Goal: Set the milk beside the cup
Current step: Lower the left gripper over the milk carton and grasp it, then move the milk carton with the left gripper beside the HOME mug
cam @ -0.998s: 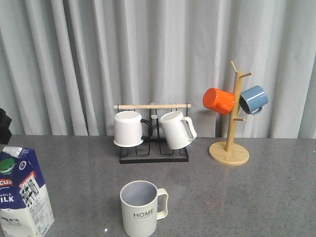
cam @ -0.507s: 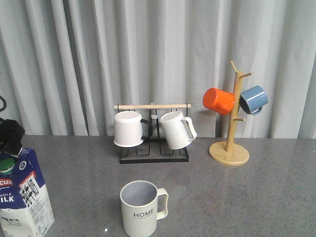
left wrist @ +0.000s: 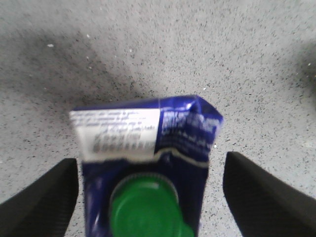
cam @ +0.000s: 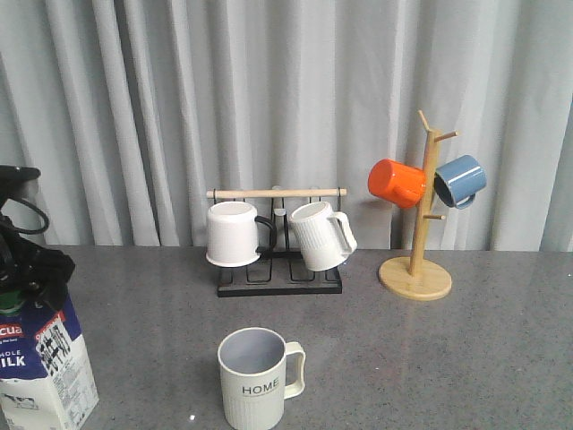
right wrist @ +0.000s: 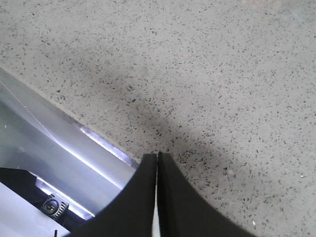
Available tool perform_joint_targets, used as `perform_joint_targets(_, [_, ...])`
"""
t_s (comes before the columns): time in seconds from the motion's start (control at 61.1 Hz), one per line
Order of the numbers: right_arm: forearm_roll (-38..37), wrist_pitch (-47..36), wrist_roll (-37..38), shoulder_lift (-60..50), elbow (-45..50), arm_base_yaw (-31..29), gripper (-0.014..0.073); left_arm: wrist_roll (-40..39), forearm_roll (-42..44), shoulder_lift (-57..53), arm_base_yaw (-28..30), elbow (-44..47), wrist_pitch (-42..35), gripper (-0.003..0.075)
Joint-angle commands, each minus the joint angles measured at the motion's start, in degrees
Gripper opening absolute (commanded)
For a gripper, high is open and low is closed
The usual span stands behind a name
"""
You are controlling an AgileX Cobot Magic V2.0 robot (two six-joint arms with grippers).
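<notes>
Milk [cam: 40,372]: standing upright at the near left corner of the grey speckled worktop [cam: 466,358]; gable-top carton in blue and white, red band, green round cap [left wrist: 145,210] ribbed at its edge.
Left gripper [left wrist: 148,197]: poised over the carton top, jaws spread wide with one dark textured finger on either side, clear of the carton walls.
Cup [cam: 260,376]: well to the right of the milk, near the front edge; pale cream, ribbed on the lower half, "HOME" in black, squarish handle turned right; greyish inside, holding nothing visible.
Mug rack [cam: 279,269]: behind the cup, black wire with a pale wooden bar; carrying a plain white mug [cam: 235,233] with black handle and a fully ribbed white mug [cam: 320,235].
Mug tree [cam: 417,260]: wooden, round base, far right; hung with an orange mug [cam: 397,183] and a blue mug [cam: 460,180].
Right gripper [right wrist: 157,197]: low over bare worktop beside a metal edge, black fingers pressed together, holding nothing.
Backdrop: grey pleated curtain [cam: 269,98].
</notes>
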Motion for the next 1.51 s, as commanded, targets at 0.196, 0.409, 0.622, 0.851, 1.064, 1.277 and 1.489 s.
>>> perform_joint_targets(0.196, [-0.2, -3.3, 0.2, 0.0, -1.4, -0.3, -0.0005, -0.4, -0.7, 1.3, -0.1, -1.8, -1.1, 0.0575])
perform_joint_targets(0.409, [-0.5, -3.3, 0.4, 0.0, -1.4, -0.3, -0.0005, -0.4, -0.7, 2.0, -0.1, -1.8, -1.1, 0.0521])
perform_joint_targets(0.622, [-0.5, -3.3, 0.4, 0.0, -1.4, -0.3, -0.0005, -0.4, -0.7, 1.9, -0.1, -1.8, -1.0, 0.0318])
perform_joint_targets(0.851, [-0.5, -3.3, 0.4, 0.0, -1.4, -0.3, -0.0005, -0.4, -1.7, 1.0, -0.1, -1.8, -1.0, 0.0100])
perform_joint_targets(1.064, [-0.5, -3.4, 0.4, 0.0, -1.4, -0.3, -0.0005, -0.4, -8.5, -0.9, -0.1, -4.6, -1.0, 0.0006])
perform_joint_targets(1.277, [-0.5, -3.3, 0.4, 0.0, -1.4, -0.3, -0.0005, 1.7, -21.1, -0.8, -1.3, -9.9, -1.0, -0.0004])
perform_joint_targets(1.489, [-0.5, -3.3, 0.4, 0.0, -1.4, -0.3, -0.0005, 0.1, -17.2, 1.0, -6.2, -10.8, -1.0, -0.0004])
